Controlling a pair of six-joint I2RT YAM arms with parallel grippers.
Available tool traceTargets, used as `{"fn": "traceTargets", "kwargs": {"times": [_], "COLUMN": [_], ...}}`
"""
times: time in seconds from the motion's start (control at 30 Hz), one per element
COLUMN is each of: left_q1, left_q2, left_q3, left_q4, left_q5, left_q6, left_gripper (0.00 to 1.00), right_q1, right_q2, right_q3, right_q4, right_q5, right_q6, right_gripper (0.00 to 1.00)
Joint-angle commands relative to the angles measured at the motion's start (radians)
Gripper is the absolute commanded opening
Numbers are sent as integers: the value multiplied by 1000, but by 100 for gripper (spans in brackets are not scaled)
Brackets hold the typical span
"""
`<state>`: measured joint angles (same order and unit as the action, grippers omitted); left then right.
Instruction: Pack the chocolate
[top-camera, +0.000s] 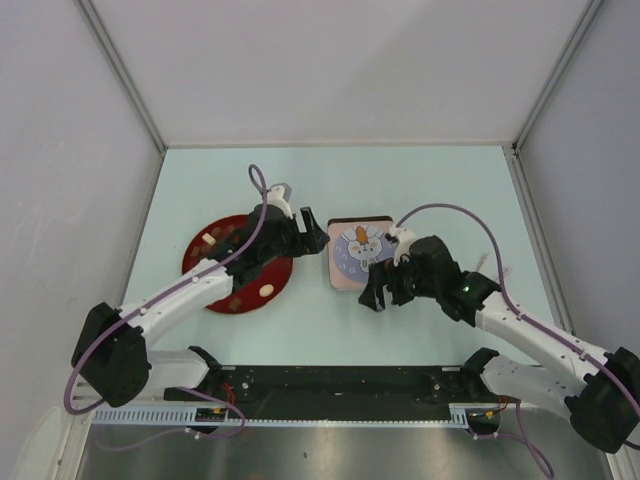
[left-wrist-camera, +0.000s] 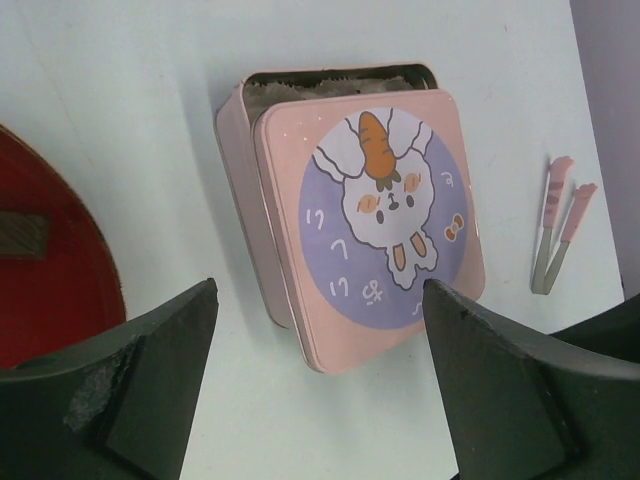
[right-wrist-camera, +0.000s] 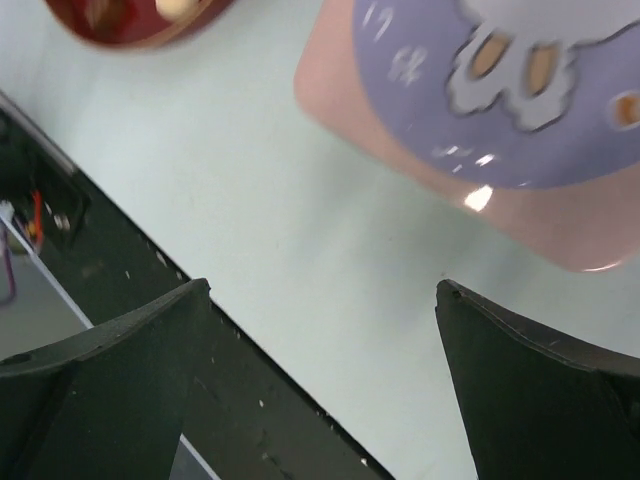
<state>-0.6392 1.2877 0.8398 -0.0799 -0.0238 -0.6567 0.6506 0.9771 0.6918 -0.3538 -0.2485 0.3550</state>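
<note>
Left of centre on the pale table (top-camera: 420, 180), a round red plate (top-camera: 215, 275) carries the bite-size chocolates (top-camera: 267, 290), cream and brown pieces lying loose on it; none can be seen in the tin. Just right of the plate sits a square pink metal tin (left-wrist-camera: 245, 190), its rabbit-and-carrot lid (left-wrist-camera: 385, 220) lying askew on top so the far edge of the box shows pale crinkled filling. The left gripper (top-camera: 308, 238) hangs between plate and tin, fingers (left-wrist-camera: 150, 370) spread wide and holding nothing. The right gripper (top-camera: 378, 283) sits at the tin's near corner, its fingers (right-wrist-camera: 540, 400) likewise apart and empty. Thin pink tongs (left-wrist-camera: 560, 225) lie on the table to the right of the tin.
</note>
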Motion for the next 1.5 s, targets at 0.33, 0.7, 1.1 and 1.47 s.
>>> {"fn": "traceTargets", "kwargs": {"times": [0.33,0.7,1.1,1.47], "left_q1": [-4,-2,-4,-4], "left_q2": [-218,-257,-248,-199], "left_q3": [-15,-44,-41,-38], "left_q4": [-109,-124,-124,-90], "left_q5": [-139,-149,-142,-96], "left_q6": [86,71,69,58], "left_gripper": [88,88,88,88], "right_q1": [253,202,136,100], "right_q2": [253,344,403,315], "right_q3": [-60,-14,78,84], "right_q4": [219,296,292,245], "right_q5": [115,127,75,52], "right_q6": [-140,-229,-281,-228], "right_gripper": [100,100,100,100]}}
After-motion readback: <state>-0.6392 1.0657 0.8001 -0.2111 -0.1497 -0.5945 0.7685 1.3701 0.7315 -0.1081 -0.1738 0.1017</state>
